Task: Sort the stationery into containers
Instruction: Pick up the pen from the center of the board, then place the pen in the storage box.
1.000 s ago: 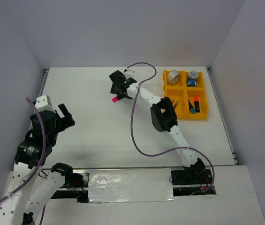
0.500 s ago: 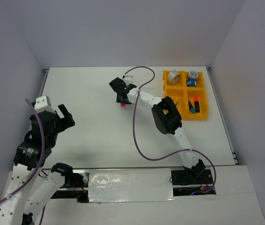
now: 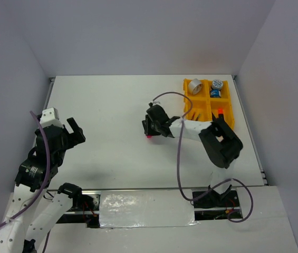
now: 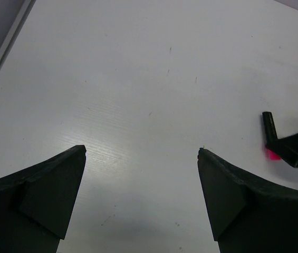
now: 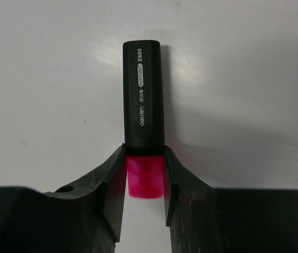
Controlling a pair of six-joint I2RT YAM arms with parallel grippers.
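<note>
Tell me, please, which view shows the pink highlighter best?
Right wrist: the pink highlighter fills it, label legible, cap held by the right gripper. Top external shows only a pink speck; left wrist, a small piece at its edge.

— What kind of place is this?
— A robotics lab, I think, more exactly a small test cell. The white tabletop (image 3: 106,153) is closed in by plain pale walls (image 3: 138,37) on three sides.
— What else shows it?
— The left arm (image 3: 32,171) and the right arm (image 3: 220,145) are fixed at the near edge. Purple cables (image 3: 178,158) hang loose along them. Thin wiring (image 3: 228,210) lies open at the right base, and a strip of silver tape (image 3: 146,210) covers the rail between both bases.
</note>
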